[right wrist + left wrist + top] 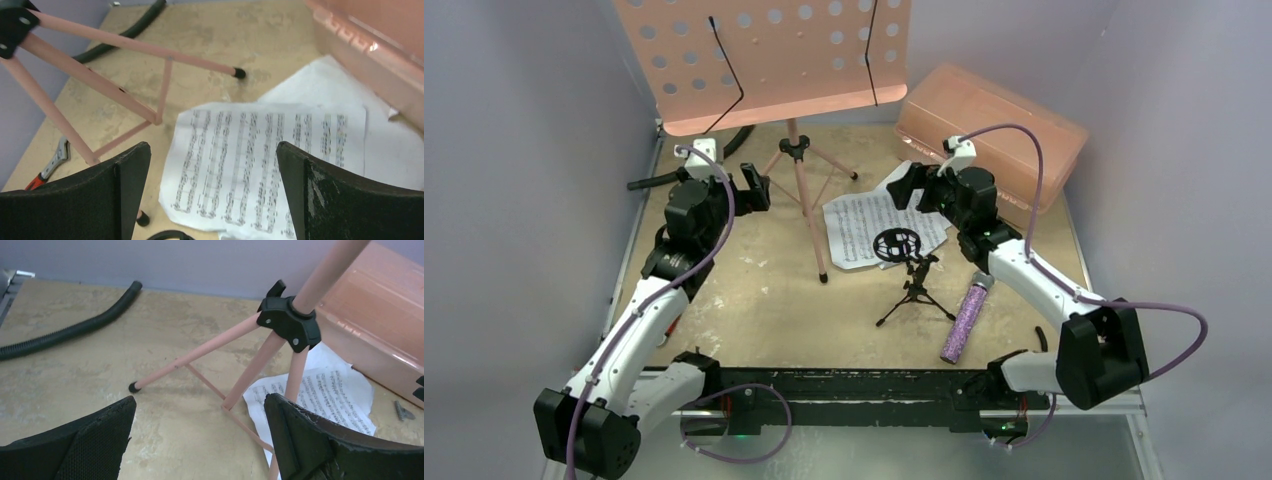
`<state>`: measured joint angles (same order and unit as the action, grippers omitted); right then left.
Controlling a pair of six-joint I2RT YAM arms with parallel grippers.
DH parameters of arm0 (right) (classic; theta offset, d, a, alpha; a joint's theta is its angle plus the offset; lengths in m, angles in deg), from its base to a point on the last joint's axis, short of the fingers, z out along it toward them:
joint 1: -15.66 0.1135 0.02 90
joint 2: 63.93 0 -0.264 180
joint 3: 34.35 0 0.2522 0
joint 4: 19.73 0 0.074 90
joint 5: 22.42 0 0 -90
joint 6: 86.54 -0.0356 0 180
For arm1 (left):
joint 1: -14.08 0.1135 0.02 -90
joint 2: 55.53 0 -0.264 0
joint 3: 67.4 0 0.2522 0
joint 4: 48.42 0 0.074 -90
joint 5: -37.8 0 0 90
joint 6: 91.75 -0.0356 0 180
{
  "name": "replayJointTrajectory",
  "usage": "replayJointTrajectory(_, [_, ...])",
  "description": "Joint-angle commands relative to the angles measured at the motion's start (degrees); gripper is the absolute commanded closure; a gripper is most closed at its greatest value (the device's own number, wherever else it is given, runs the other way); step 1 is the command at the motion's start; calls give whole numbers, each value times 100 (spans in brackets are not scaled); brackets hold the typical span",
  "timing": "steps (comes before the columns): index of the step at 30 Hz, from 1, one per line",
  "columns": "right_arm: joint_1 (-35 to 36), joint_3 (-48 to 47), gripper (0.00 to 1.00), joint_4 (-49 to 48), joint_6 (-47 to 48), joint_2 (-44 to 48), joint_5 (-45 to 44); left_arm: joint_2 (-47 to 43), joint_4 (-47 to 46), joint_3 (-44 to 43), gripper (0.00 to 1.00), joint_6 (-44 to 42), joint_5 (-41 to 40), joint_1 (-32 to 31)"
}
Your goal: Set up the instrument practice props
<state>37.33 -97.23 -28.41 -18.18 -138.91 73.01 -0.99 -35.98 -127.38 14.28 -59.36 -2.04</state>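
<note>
The pink perforated music stand (764, 60) stands at the back on tripod legs (802, 195). White sheet-music pages (864, 225) lie flat on the table to its right. The small black mic stand (914, 290) stands just in front of their near edge, its ring mount (899, 243) empty. The purple glitter microphone (965, 320) lies on the table to its right. My left gripper (754, 190) is open and empty, left of the tripod hub (289, 322). My right gripper (911, 187) is open and empty above the pages (260, 150).
A salmon plastic box (994, 125) lies at the back right, close behind my right gripper. A black corrugated hose (70, 327) lies at the back left. A red-handled wrench (50, 167) lies left of the tripod legs (100, 82). Grey walls enclose three sides.
</note>
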Motion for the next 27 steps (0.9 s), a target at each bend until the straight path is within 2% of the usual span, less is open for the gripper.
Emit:
replayJointTrajectory(1, [-119, -149, 2, 1080, -500, -85, -40, 174, 1077, -453, 1, 416, -78, 38])
replayJointTrajectory(7, [-290, -505, 2, 1950, -1013, -664, -8, 274, 1338, -310, 4, 936, 172, 39])
replayJointTrajectory(15, [-831, -692, 2, 2359, -1184, -994, 51, 269, 972, 267, 5, 1794, 686, 34])
replayJointTrajectory(18, [-1159, -675, 2, 2565, -1203, -1117, 418, 337, 957, 472, 5, 2425, 606, 38])
replayJointTrajectory(22, [-1614, -468, 2, 2624, -1316, -1200, 862, 486, 619, 742, 6, 2953, 919, 31])
replayJointTrajectory(27, [-1966, -291, 2, 2755, -1273, -1340, 994, 598, 372, 819, 7, 3189, 1175, 38])
